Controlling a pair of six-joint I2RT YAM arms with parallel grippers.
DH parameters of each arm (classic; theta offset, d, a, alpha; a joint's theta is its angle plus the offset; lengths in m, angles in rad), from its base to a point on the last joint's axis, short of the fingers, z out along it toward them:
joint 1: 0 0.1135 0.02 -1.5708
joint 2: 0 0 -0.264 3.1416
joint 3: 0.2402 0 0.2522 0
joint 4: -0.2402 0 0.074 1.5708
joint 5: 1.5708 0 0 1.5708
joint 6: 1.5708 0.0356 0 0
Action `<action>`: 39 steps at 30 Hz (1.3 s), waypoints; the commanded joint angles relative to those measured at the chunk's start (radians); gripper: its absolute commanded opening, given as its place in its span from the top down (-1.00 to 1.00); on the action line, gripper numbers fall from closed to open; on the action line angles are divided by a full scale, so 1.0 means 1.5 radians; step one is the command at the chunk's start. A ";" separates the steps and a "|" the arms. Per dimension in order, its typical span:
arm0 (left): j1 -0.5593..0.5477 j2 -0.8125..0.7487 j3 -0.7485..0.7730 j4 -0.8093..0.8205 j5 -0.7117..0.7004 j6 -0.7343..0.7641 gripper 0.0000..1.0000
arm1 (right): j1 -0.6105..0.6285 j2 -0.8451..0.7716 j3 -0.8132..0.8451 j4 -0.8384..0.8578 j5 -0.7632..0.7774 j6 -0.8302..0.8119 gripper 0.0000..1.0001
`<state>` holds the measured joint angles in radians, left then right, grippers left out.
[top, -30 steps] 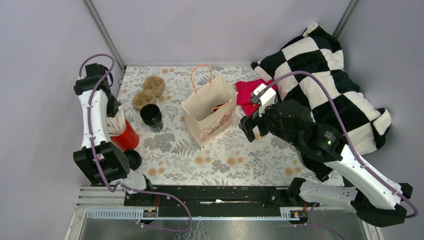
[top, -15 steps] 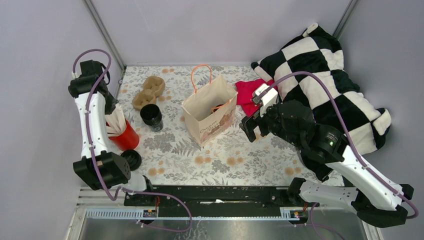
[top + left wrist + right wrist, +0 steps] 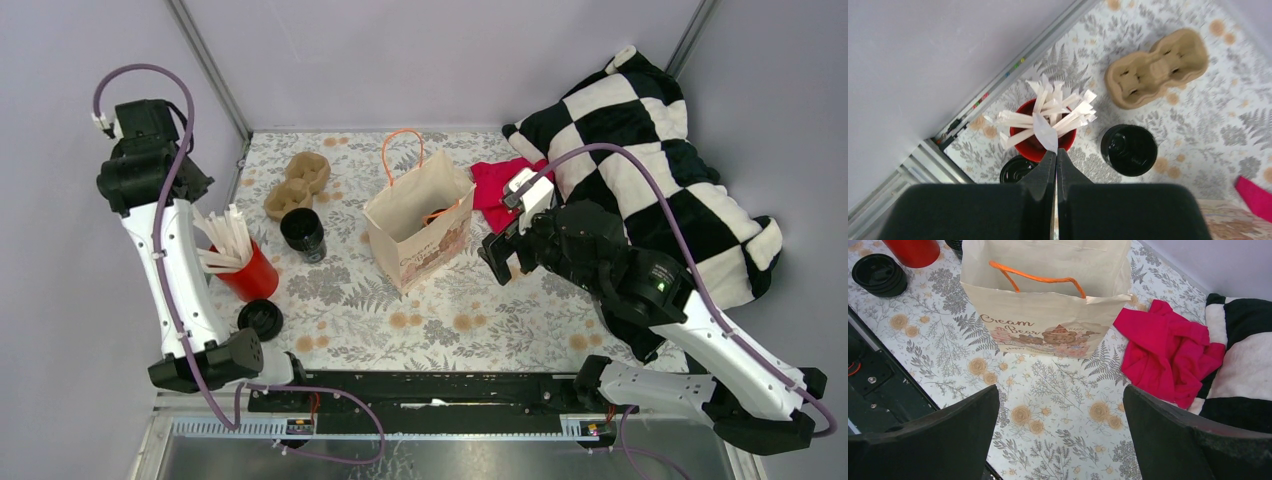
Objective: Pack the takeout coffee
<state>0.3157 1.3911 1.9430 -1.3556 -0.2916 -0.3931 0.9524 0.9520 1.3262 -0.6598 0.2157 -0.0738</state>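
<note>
The black coffee cup (image 3: 302, 232) stands upright on the floral table, left of the paper bag (image 3: 420, 218); it also shows in the left wrist view (image 3: 1129, 150). A round black lid (image 3: 262, 318) lies apart from it, near the front, and shows in the left wrist view too (image 3: 1015, 171). My left gripper (image 3: 1056, 152) is high above the red cup of white straws (image 3: 250, 275), shut on one white straw (image 3: 1045, 132). My right gripper (image 3: 497, 255) is open and empty above the table, right of the bag (image 3: 1048, 300).
A brown cardboard cup tray (image 3: 297, 183) lies behind the coffee cup. A red cloth (image 3: 495, 185) and a black-and-white checked pillow (image 3: 650, 160) lie at the back right. The left wall is close to my left arm.
My left arm has risen and swung back to the left, lifting its gripper away from the red cup, whose straws now show. The right arm has barely moved.
</note>
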 commanded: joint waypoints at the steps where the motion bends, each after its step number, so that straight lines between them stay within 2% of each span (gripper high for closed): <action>1: -0.002 -0.035 0.092 -0.013 -0.016 -0.001 1.00 | -0.006 0.016 0.034 0.012 -0.012 -0.001 -0.99; 4: -0.001 -0.048 0.140 -0.018 -0.008 0.009 1.00 | -0.006 0.035 0.056 -0.003 -0.012 0.001 -1.00; 8: -0.002 -0.081 0.150 0.013 0.040 0.020 1.00 | -0.006 0.061 0.086 -0.020 -0.013 0.003 -0.99; 14: -0.013 -0.104 0.168 0.099 0.228 0.046 1.00 | -0.006 0.084 0.115 -0.021 -0.002 0.011 -0.99; 26: -0.111 -0.074 0.190 0.211 0.501 0.046 1.00 | -0.006 0.135 0.185 -0.033 0.069 0.011 -0.99; 36: -0.190 -0.035 0.186 0.305 0.683 -0.015 1.00 | -0.006 0.147 0.230 -0.043 0.142 0.045 -0.99; 39: -0.220 -0.038 0.156 0.347 0.706 -0.034 1.00 | -0.006 0.148 0.244 -0.050 0.151 0.045 -0.99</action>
<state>0.0288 1.3441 2.1975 -0.9878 0.6437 -0.3927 0.9504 1.1809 1.6356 -0.7284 0.3805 -0.0303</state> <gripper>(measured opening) 0.006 0.994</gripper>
